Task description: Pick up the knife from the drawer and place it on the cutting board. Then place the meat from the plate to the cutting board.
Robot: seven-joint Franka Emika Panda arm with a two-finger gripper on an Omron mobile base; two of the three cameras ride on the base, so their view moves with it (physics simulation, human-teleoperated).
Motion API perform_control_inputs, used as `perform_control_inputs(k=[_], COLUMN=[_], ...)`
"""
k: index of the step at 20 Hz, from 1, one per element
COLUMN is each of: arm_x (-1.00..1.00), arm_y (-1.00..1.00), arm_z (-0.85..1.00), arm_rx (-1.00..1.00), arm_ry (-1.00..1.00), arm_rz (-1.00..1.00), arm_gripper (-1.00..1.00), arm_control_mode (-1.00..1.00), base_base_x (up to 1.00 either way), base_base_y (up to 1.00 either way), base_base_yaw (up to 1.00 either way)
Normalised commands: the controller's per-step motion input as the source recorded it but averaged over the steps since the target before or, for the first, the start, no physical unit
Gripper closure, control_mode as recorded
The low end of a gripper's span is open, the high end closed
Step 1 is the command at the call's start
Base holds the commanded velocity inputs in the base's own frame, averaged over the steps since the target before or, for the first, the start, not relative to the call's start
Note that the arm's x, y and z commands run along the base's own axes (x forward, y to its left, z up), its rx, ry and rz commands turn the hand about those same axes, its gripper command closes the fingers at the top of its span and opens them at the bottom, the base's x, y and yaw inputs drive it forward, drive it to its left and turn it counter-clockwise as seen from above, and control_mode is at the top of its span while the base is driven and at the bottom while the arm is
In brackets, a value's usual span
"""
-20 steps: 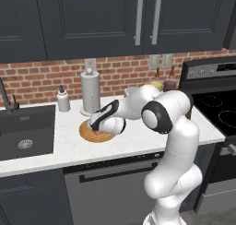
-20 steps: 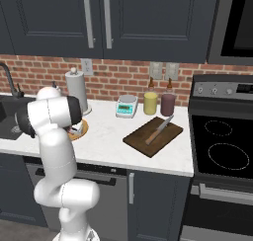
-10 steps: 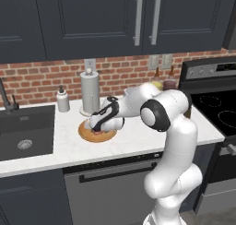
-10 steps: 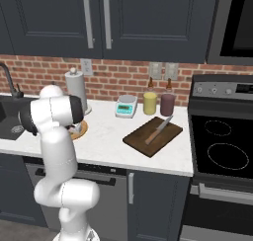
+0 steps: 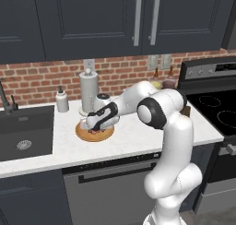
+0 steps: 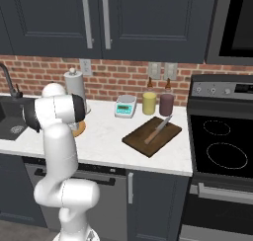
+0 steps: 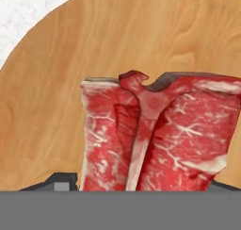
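Over the plate the tool reaches low onto the meat; grip unclear.

Plate showing smooth tan wood grain, meat looking raw — red, white-marbled, worktop gleaming as pale speckled stone

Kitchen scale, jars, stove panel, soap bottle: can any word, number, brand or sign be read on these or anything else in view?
None can be read.
Kitchen scale: the display is a dark strip on a turquoise panel, too small to tell.
Yellow jar and dark jar: no labels.
Stove panel: knobs, no legible markings.
Soap bottle: plain.
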Motion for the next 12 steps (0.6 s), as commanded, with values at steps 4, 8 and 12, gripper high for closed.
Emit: perform_control_inputs(k=[4, 8, 12], arm_x=[-0.56, -0.58, -0.38], arm_y=[0.0, -0.17, -0.18], arm_z=[-0.24, 0.21, 0.63], arm_rx=[0.0, 0.02, 0.0], arm_ry=[-0.06, -0.11, -0.08], arm_rz=[0.13, 0.1, 0.09], arm_gripper=[1.0, 1.0, 1.0], arm_control_mode=[-1.0, -1.0, -1.0], base_base_x=[0.0, 0.0, 0.0], base_base_y=[0.0, 0.0, 0.0], base_base_yaw=[0.0, 0.0, 0.0])
